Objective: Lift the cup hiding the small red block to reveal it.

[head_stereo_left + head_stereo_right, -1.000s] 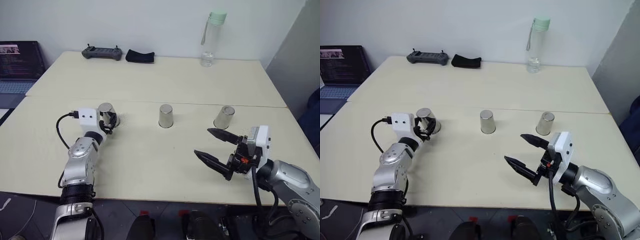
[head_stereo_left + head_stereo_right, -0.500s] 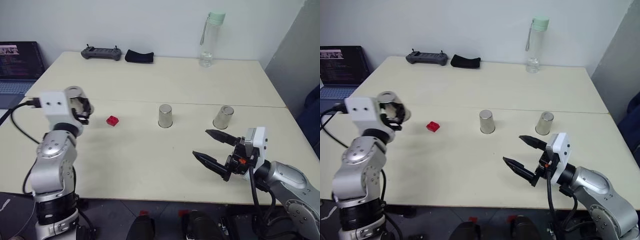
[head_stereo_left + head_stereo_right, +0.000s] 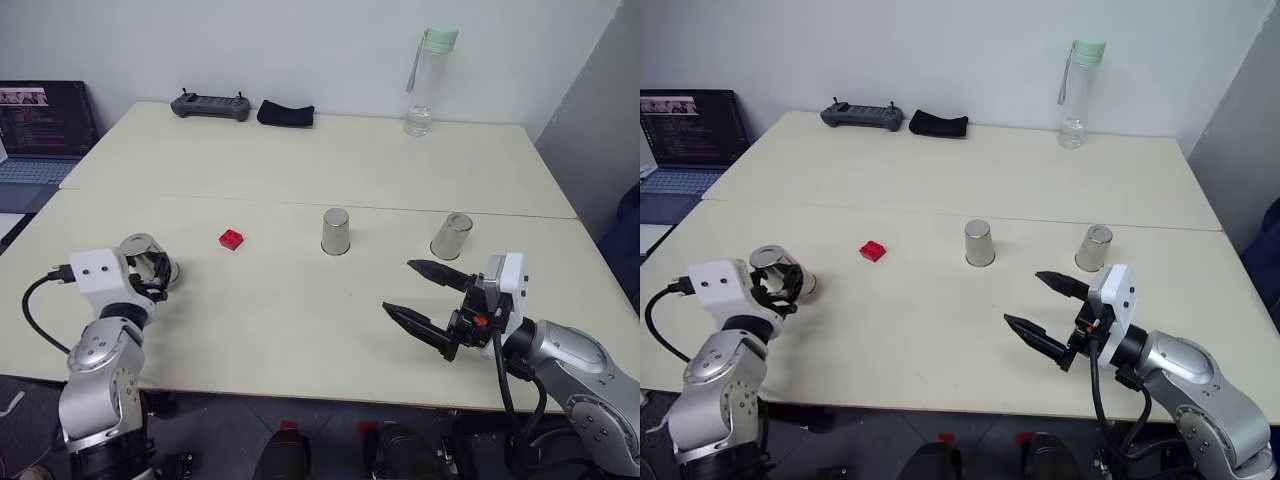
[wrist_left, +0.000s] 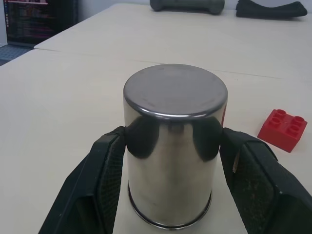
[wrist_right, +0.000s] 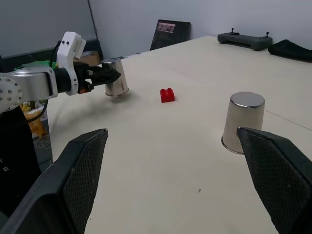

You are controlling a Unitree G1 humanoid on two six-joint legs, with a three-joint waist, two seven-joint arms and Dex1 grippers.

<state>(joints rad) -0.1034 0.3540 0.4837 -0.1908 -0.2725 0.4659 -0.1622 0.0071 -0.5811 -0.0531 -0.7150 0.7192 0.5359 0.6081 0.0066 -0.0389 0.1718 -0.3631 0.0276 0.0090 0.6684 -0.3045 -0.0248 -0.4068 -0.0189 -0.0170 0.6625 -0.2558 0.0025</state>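
left gripper (image 4: pixel 173 161) clamped on cup (image 4: pixel 174 141) | right gripper (image 3: pixel 425 292) apart, empty | block (image 3: pixel 231 238) bared | risk: slick cup slips, rolls against block

A pale cream table (image 3: pixel 300 330), made of two tops butted along a seam, carries everything. The small red block (image 3: pixel 231 239) lies bare on the near top, studs up, and serves as landmark. To its right stands an upside-down silver cup (image 3: pixel 335 231), and farther right a second one (image 3: pixel 451 236), both just in front of the seam. Well behind the block, near the far edge, lie a dark handheld controller (image 3: pixel 209 105) and, just right of it, a black folded cloth (image 3: pixel 285 115). Far behind and to the right of the block stands a clear bottle (image 3: pixel 425 80) with a pale green cap.
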